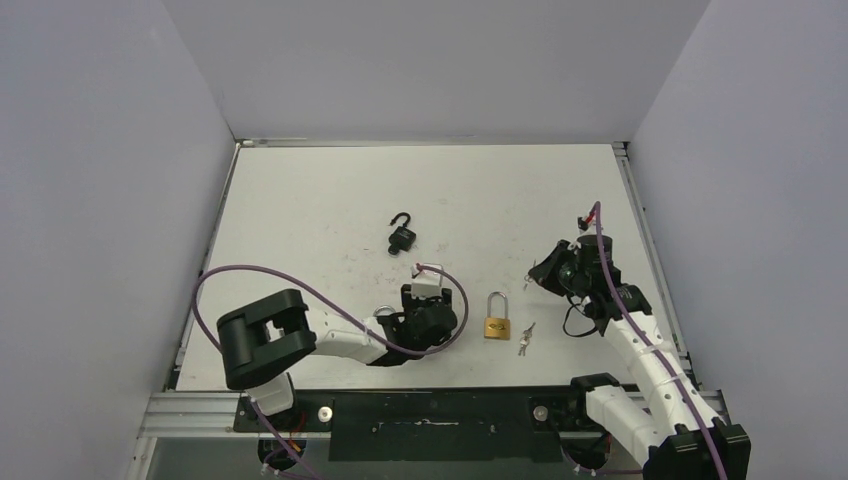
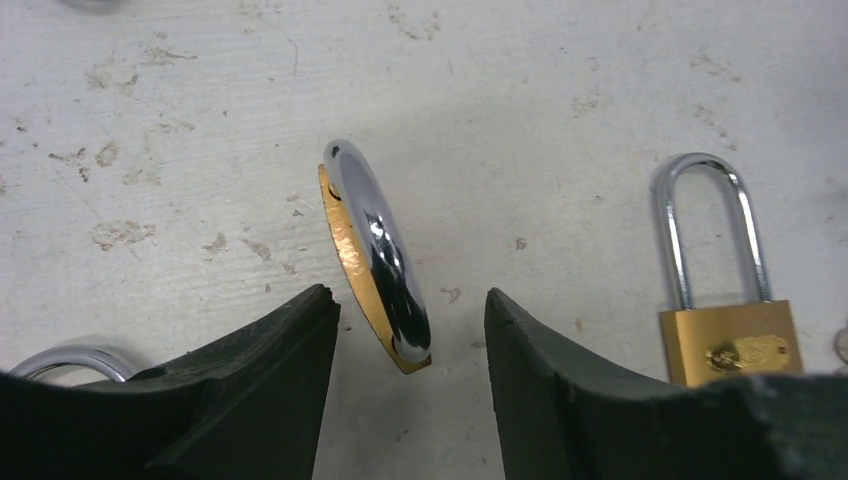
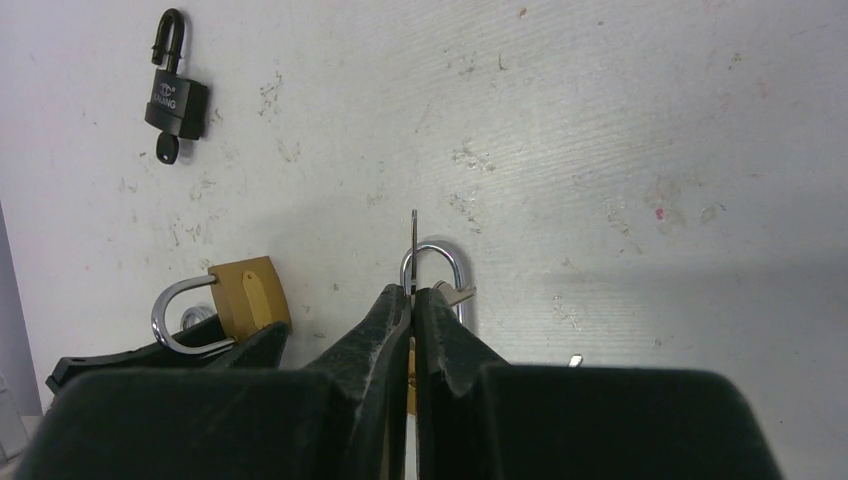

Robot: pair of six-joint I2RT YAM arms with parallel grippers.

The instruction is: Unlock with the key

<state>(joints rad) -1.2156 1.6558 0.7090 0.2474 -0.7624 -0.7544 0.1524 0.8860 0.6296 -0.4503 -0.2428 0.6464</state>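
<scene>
Two grippers, one key pinched

Between its clenched fingers our right gripper pinches the key, blade poking out. Left of it and nearer, the brass padlock lies flat on the table, shackle shut, with loose keys just beside it. Farther left, our left gripper stands parted around a second brass padlock tilted on edge; we cannot tell whether either finger touches it. A black padlock lies farther off, shackle open.
</scene>
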